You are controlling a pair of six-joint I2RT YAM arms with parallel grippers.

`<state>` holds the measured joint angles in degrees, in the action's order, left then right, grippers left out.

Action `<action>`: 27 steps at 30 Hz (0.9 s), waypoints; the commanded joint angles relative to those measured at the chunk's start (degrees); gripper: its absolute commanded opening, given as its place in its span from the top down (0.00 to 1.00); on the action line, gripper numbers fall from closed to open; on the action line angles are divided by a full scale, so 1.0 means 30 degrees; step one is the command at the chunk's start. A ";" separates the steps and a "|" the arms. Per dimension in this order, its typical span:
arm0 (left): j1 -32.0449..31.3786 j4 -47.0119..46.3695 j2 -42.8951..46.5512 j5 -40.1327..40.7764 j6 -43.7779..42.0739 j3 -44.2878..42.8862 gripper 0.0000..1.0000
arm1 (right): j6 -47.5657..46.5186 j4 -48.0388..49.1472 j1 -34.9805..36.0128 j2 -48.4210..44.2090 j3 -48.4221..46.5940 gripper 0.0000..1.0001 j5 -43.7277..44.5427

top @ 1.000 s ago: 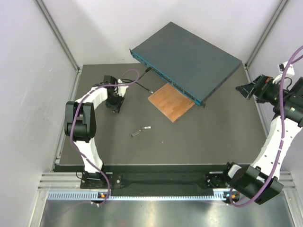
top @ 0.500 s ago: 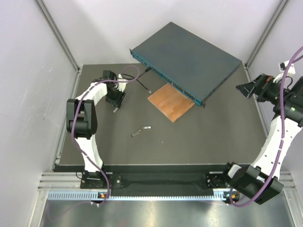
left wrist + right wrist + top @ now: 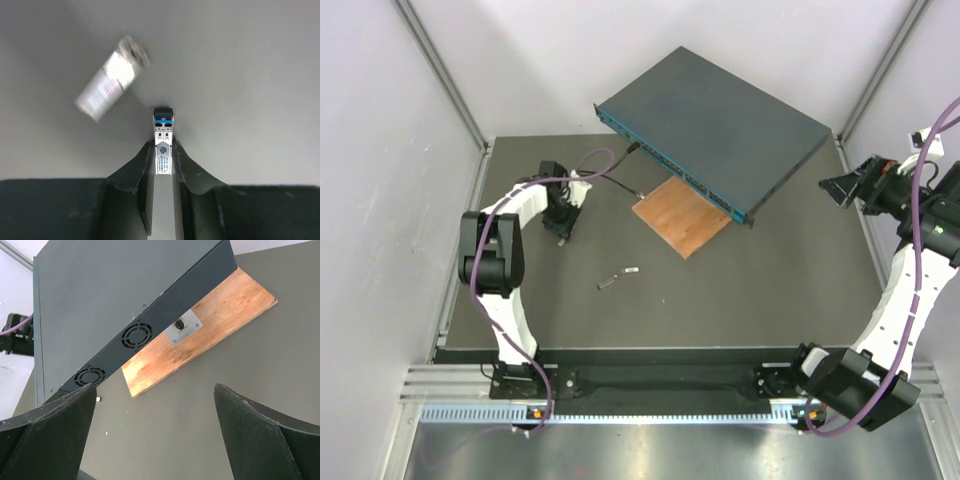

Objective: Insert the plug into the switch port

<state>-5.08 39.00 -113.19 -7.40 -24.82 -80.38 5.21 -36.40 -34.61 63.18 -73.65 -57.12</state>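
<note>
Module (image 3: 163,126) in left tool (image 3: 163,147) | right tool (image 3: 155,390) agape | switch (image 3: 720,120) atop board (image 3: 680,218)

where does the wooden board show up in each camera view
top external: the wooden board lies right of centre, against the network switch.
left wrist: not in it; the left gripper pinches a small metal module.
right wrist: board upper right, sticking out from under the switch.
shared landmark: the network switch, in top external and right wrist.

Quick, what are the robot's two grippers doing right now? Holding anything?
Left gripper: closed on a small silver module.
Right gripper: open, holding nothing.
</note>
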 commanded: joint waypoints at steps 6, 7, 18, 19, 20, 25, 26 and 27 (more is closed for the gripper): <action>0.0023 0.2054 0.4590 0.0272 0.0449 0.2767 1.00 | 0.0547 0.1528 0.0608 0.0181 -0.1260 0.00 -0.0412; 0.0140 0.2434 0.5029 0.0066 0.0741 0.2828 1.00 | 0.0490 0.1529 0.0667 0.0210 -0.1291 0.00 -0.0441; 0.0434 0.1827 1.2412 -0.8073 0.7379 0.1630 1.00 | -0.1410 0.1558 0.6225 0.0502 -0.3659 0.04 0.3011; 0.0376 0.1243 1.2793 -0.8458 0.8235 0.1511 1.00 | -0.1589 0.1558 0.7104 0.0590 -0.3925 0.05 0.4060; 0.0376 -0.0387 1.3493 -0.8926 1.0535 0.1307 1.00 | -0.2229 0.1587 0.8911 0.0794 -0.4392 0.06 0.4563; 0.0259 -0.6428 1.5431 -0.8025 1.7285 0.1888 1.00 | -0.2938 0.2112 1.4516 0.1907 -0.5771 0.13 0.6703; 0.0229 -0.7454 1.5956 -0.7819 1.8282 0.2123 1.00 | -0.3026 0.2289 1.5395 0.2113 -0.5918 0.14 0.6910; 0.0200 -0.8421 1.6135 -0.7266 1.9278 0.2502 1.00 | -0.3201 0.2523 1.7231 0.2463 -0.6036 0.17 0.7202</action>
<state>-4.19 29.45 -67.57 -29.50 17.21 -74.32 -1.17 -32.69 8.71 68.77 -88.60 -40.84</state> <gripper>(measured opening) 0.214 0.848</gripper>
